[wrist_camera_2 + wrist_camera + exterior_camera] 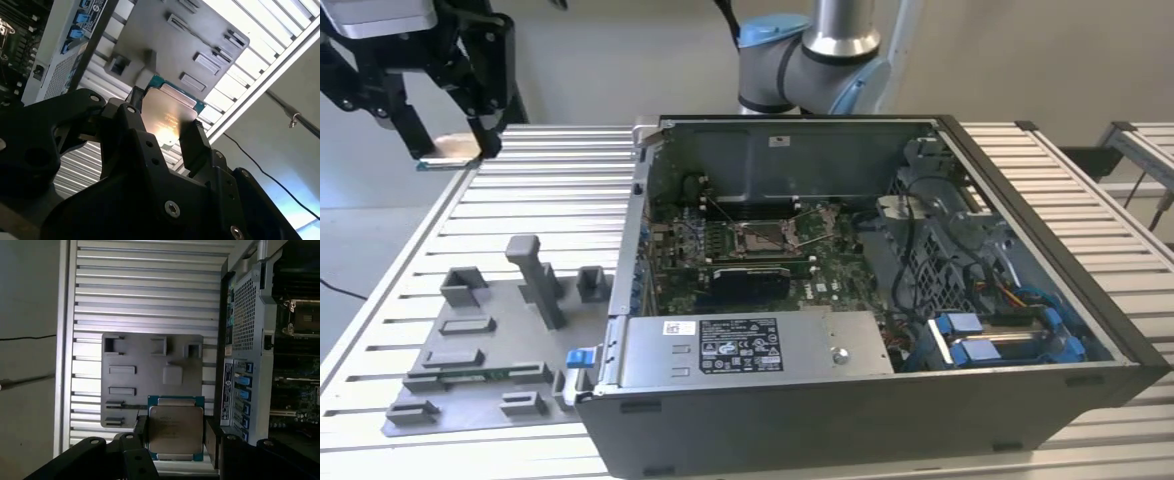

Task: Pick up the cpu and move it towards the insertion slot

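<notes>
The cpu (450, 158) is a thin square chip with a silvery top, held flat high over the far end of the slatted table, at the exterior view's left. My gripper (451, 148) is shut on it, one black finger at each side. Both wrist views show the cpu (167, 117) (175, 427) clamped in the gripper (160, 132) (176, 440), with the grey fixture plate (150, 375) below it. The insertion slot (761, 237) (302, 317), a silver-framed socket on the green board, lies inside the open computer case, well off to the exterior view's right of the gripper.
The open computer case (1041, 200) has tall metal walls around the board, with cables and blue connectors (987, 340) at its near right. The fixture plate (467, 340) carries several grey blocks and an upright post (534, 275). The arm's base (814, 50) stands behind the case.
</notes>
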Robot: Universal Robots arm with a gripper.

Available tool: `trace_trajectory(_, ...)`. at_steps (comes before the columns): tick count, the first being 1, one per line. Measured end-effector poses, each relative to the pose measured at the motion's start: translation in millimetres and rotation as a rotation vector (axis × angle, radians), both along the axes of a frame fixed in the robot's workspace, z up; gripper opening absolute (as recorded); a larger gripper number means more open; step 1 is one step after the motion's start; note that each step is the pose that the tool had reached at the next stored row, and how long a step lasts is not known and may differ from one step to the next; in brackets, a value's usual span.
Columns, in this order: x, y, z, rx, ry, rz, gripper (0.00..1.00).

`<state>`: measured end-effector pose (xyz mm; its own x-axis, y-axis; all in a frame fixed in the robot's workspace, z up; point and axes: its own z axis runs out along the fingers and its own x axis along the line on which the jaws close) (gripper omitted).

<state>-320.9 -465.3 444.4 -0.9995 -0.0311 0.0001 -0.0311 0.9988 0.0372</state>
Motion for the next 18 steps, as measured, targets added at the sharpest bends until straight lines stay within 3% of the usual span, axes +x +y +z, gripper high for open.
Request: trace_trajectory(18,34.4,1.2,-7.7,-0.0001,0.0000,0.000,0.00)
